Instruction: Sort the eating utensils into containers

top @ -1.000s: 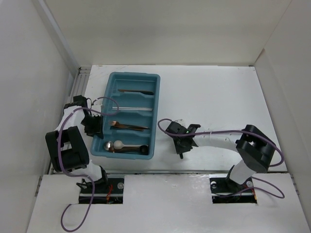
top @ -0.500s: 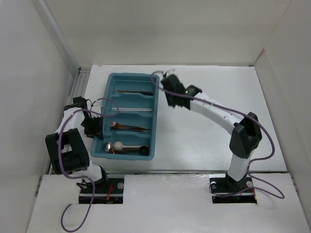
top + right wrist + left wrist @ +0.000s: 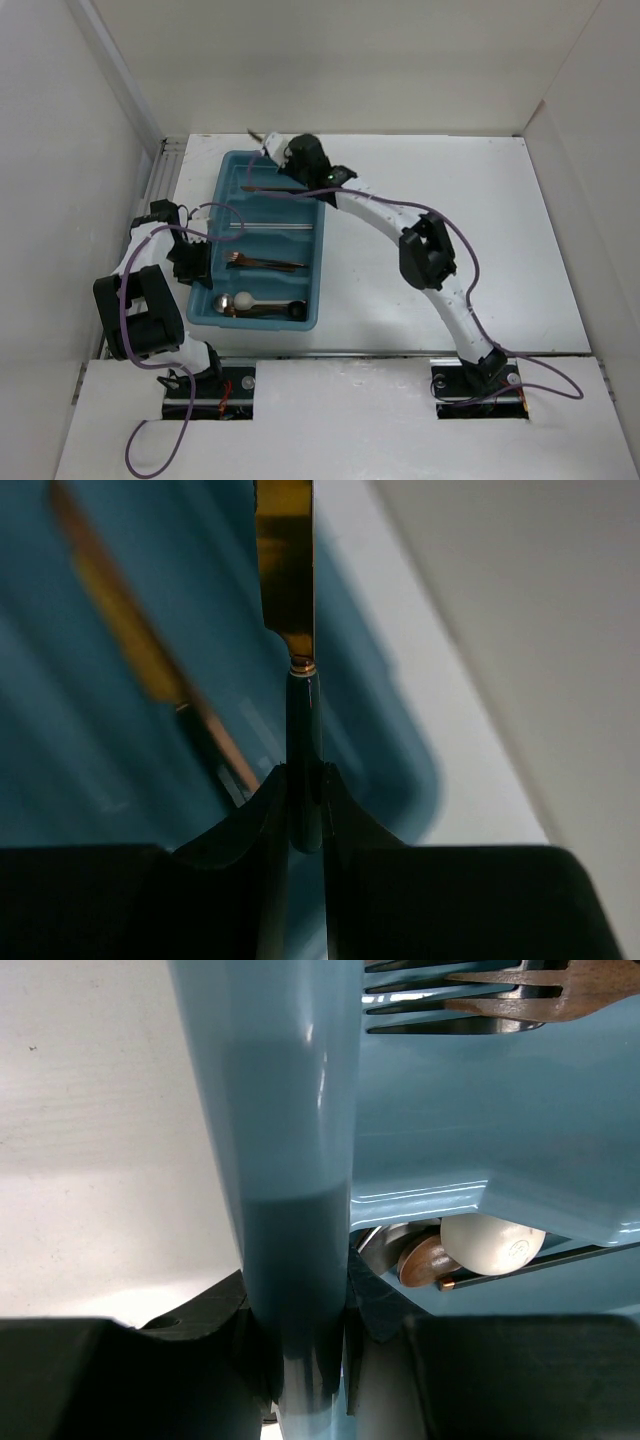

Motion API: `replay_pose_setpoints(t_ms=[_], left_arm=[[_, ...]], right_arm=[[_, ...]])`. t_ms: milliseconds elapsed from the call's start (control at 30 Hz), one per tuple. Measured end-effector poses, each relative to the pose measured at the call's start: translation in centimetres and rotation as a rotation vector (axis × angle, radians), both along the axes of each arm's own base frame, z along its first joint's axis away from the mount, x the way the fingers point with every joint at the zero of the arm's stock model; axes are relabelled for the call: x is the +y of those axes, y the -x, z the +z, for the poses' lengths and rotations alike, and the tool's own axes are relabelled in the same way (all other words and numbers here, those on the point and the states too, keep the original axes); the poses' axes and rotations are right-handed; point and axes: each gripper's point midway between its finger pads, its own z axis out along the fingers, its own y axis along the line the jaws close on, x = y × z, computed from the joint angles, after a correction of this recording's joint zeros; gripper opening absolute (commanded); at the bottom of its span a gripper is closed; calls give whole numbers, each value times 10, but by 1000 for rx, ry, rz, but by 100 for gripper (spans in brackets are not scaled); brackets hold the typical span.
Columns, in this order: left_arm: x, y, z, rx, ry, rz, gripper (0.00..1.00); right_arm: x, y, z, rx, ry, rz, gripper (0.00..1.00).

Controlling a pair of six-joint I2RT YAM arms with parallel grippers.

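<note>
The teal tray (image 3: 318, 240) lies left of centre on the white table. Its far compartment holds a copper knife (image 3: 282, 189), then come silver sticks (image 3: 270, 225), forks (image 3: 262, 262) and, nearest, spoons (image 3: 250, 302). My right gripper (image 3: 280, 152) hovers over the tray's far end, shut on a knife (image 3: 260, 138) with a black handle (image 3: 303, 730) and a gold blade (image 3: 285, 570) pointing far-left. The wrist view shows the gripper (image 3: 303, 790) above the tray (image 3: 100, 780). My left gripper (image 3: 190, 262) is shut on the tray's left rim (image 3: 295, 1160), gripper (image 3: 300, 1330). A white spoon (image 3: 490, 1245) lies just inside.
White walls enclose the table on the left, back and right. The tray's far end sits close to the back wall. Purple cables loop along both arms. The right arm's elbow (image 3: 425, 255) stretches across the table right of the tray.
My right arm has swung from the table right of the tray up and left to the tray's far end, carrying the knife. The left gripper has stayed on the rim.
</note>
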Motion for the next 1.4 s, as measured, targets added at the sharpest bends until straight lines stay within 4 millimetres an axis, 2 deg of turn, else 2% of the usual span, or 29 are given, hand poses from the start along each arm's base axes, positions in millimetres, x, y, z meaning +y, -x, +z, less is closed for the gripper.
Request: replay_pose_setpoints(t_ms=[67,133,167,200,233,267,333,433,600,633,667,767,833,867,900,967,1067,1100,1133,1200,1233,1267,1300,1400], left_arm=[[0,0,0,0,0,2,0],[0,0,0,0,0,2,0],[0,0,0,1,0,3,0],[0,0,0,2,1,4,0],[0,0,0,2,1,5,0],[0,0,-1,2,1,5,0],[1,1,-1,4,0,6,0],[1,1,-1,4,3,11,0],[2,1,-1,2,14,20,0],[2,1,-1,1,16,23,0],[2,1,-1,1,18,26,0],[5,3,-1,-1,22,40,0],[8,5,-1,-2,23,57,0],[11,7,-1,-3,23,69,0],[14,8,-1,-4,22,82,0],[20,12,-1,-3,13,105,0],[25,14,0,-1,4,124,29],[25,14,0,-2,2,126,51],[29,15,0,1,-18,123,59],[35,17,-1,11,-49,134,69],[37,17,-1,11,-58,136,92],[39,18,0,13,-69,137,93],[41,17,2,12,-76,142,100],[49,5,22,-35,-104,149,100]], right_arm=[[13,14,-44,56,83,74,0],[25,29,-72,94,129,137,0],[29,34,-79,102,145,161,3],[33,37,-79,96,157,177,16],[34,37,-78,88,160,187,40],[36,36,-75,79,155,188,58],[36,29,-63,28,155,180,81],[31,16,-49,-13,135,155,88],[23,11,-39,-45,148,95,89],[20,11,-34,-52,145,83,92],[18,10,-28,-57,136,65,96],[1,13,7,-64,52,-16,99],[-26,20,40,-45,-64,-80,99],[-48,25,58,-26,-141,-119,99],[-77,28,75,-9,-213,-167,99],[-155,29,114,-19,-364,-295,99],[-287,38,150,-96,-513,-549,99],[-320,48,154,-119,-541,-620,99],[-341,59,153,-125,-558,-672,99],[-350,77,146,-106,-578,-691,99],[-348,83,140,-85,-583,-688,99],[-348,88,134,-64,-588,-692,99],[-348,92,128,-43,-588,-699,99],[-357,100,114,3,-575,-758,99]])
